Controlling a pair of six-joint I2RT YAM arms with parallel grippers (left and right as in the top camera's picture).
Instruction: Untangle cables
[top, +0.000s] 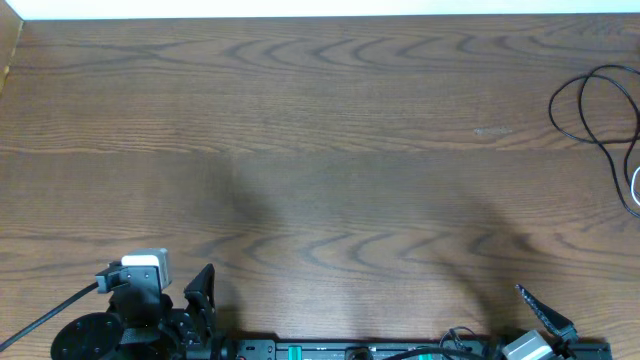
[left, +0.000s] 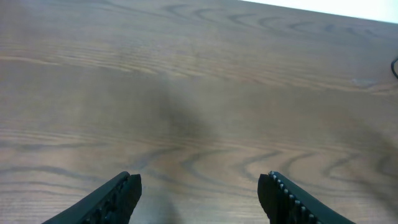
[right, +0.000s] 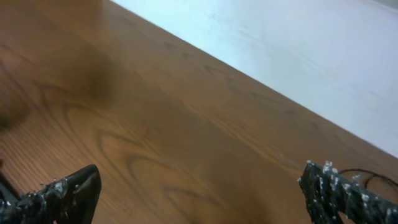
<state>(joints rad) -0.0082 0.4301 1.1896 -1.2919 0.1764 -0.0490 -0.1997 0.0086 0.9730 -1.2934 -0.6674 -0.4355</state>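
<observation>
The cables lie at the table's far right edge. A black cable (top: 585, 105) loops there, and a short piece of a white cable (top: 635, 183) shows just below it, cut off by the frame. A sliver of the black cable (left: 395, 67) shows in the left wrist view, and a thin loop of it (right: 375, 178) in the right wrist view. My left gripper (top: 203, 290) (left: 199, 190) rests at the near left edge, open with only bare wood between its fingers. My right gripper (top: 545, 318) (right: 199, 186) sits at the near right edge, wide open and empty, well short of the cables.
The wooden table (top: 320, 150) stretches between both grippers and the cables. Its far edge meets a white surface (right: 298, 50). The arm bases and their thick black wires (top: 60, 310) line the near edge.
</observation>
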